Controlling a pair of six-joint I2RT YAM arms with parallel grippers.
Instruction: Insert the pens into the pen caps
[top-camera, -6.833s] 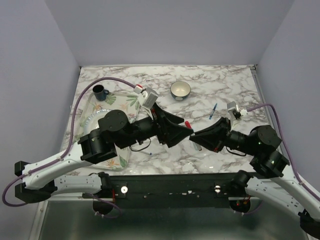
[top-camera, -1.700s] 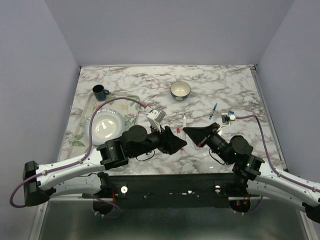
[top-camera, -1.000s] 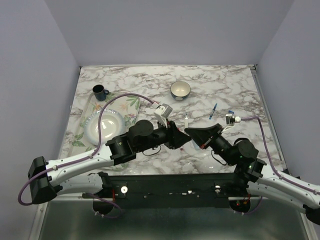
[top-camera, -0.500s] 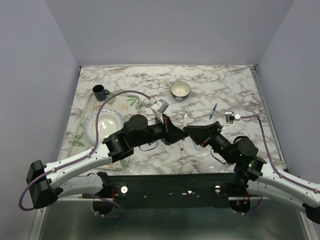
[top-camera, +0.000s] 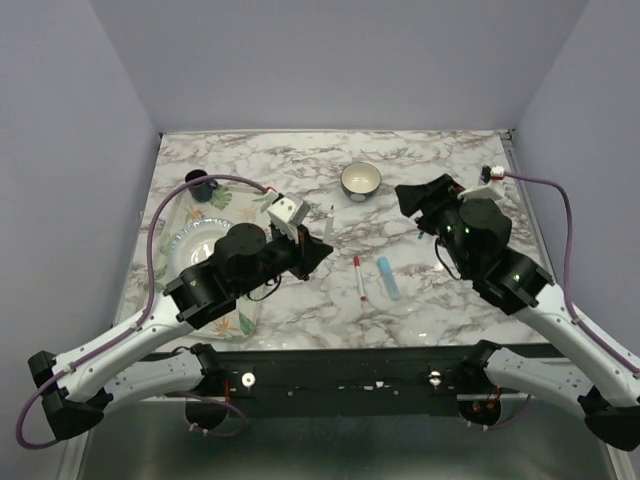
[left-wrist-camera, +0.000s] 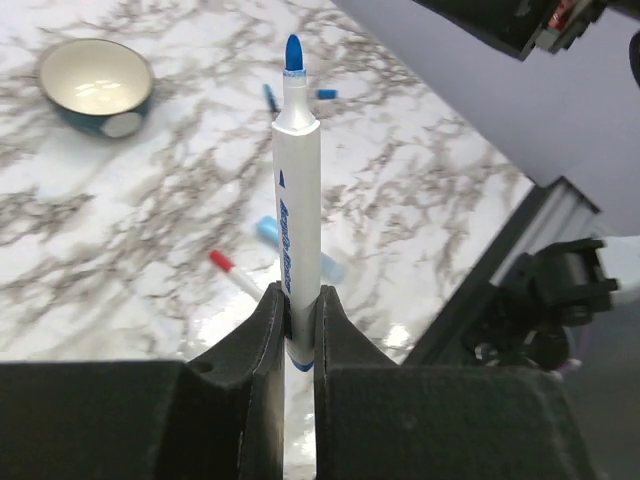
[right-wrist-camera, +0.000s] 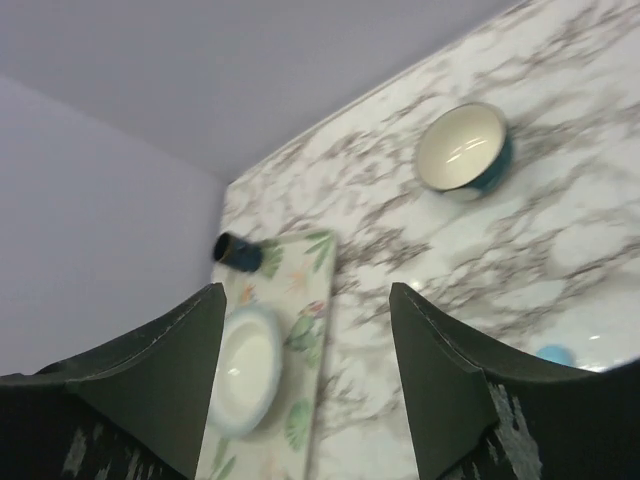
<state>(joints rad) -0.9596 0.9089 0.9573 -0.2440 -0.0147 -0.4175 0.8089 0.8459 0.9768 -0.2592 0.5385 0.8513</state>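
Two pens (top-camera: 358, 277) (top-camera: 387, 277) lie near the bowl (top-camera: 361, 180) (left jaws: third pen (left-wrist-camera: 297, 200); right jaws: wide).

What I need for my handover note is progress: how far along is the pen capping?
Partly done, it seems: the red-ended pen lies loose, looking capped. In hand: the left gripper is shut on a white pen, its blue tip bare; the right gripper is open, empty. Left: that pen, the dark blue pen near a blue cap, perhaps the pale blue marker.
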